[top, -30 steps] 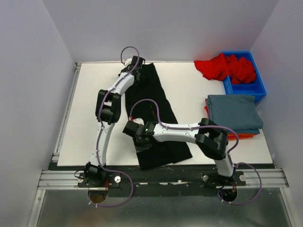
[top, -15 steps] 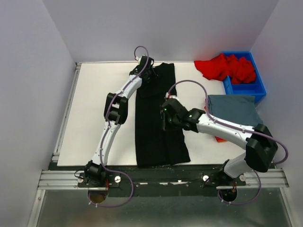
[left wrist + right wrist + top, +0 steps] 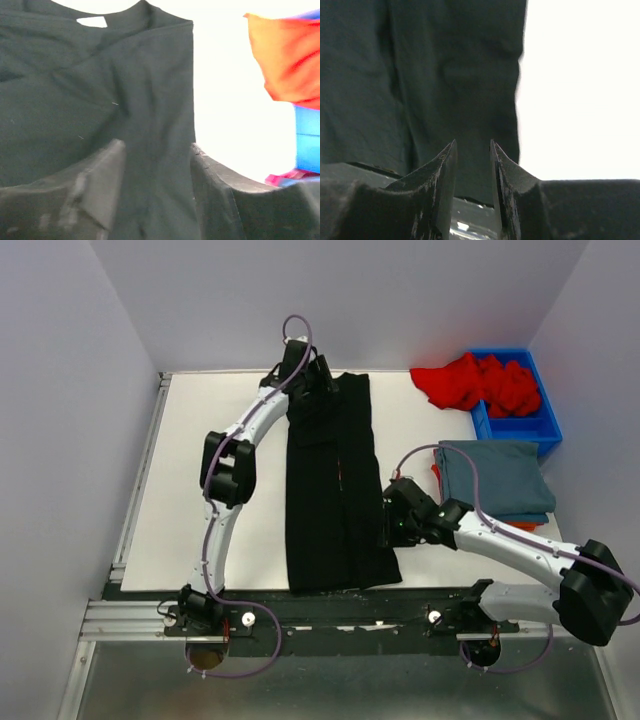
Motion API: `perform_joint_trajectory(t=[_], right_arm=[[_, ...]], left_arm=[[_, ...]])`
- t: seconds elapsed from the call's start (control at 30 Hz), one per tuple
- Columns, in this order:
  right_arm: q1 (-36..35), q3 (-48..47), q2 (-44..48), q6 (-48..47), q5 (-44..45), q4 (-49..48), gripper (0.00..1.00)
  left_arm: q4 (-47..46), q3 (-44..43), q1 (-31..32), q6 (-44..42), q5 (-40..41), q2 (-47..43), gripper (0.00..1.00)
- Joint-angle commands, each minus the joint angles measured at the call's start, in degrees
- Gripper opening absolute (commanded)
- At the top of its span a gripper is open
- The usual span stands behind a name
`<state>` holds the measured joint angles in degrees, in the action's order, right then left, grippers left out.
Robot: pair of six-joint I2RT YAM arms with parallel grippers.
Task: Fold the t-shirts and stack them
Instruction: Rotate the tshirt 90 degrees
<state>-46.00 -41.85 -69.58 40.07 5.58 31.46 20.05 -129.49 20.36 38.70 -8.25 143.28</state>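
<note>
A: The left gripper [image 3: 318, 377] is hanging with its jaws apart over the collar end of the black t-shirt [image 3: 335, 490], pinching nothing. Is the right gripper [image 3: 388, 527] letting go too?

B: Yes, its jaws are standing a little apart, empty, beside the shirt's right edge. A moment ago both were clamped shut and carrying cloth across.

A: So the sideways fold is looking finished, I am thinking.

B: I agree. The shirt is lying flat as a long narrow strip in the middle of the table [image 3: 200, 470], collar far, hem near, slightly wrinkled. It is probably waiting for the lengthwise fold before joining the slate-blue t-shirt [image 3: 495, 478] pile at the right.
</note>
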Motion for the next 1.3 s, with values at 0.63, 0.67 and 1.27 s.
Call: perform_joint_trajectory(t=[0.63,0.67,1.27], right_arm=[[-0.2,14.0,8.2,6.9,-12.3,6.8,0.39],[-0.3,14.0,7.3,7.2,-12.7,6.2,0.38],[-5.0,9.0,6.1,10.1,-11.7,10.3,0.27]], left_arm=[[11.1,88.8,11.0,10.6,3.9,-83.2,0.78],[12.6,90.1,11.4,11.9,4.4,-85.7,0.78],[14.4,103.9,20.9,24.7,-1.2,-92.0,0.64]])
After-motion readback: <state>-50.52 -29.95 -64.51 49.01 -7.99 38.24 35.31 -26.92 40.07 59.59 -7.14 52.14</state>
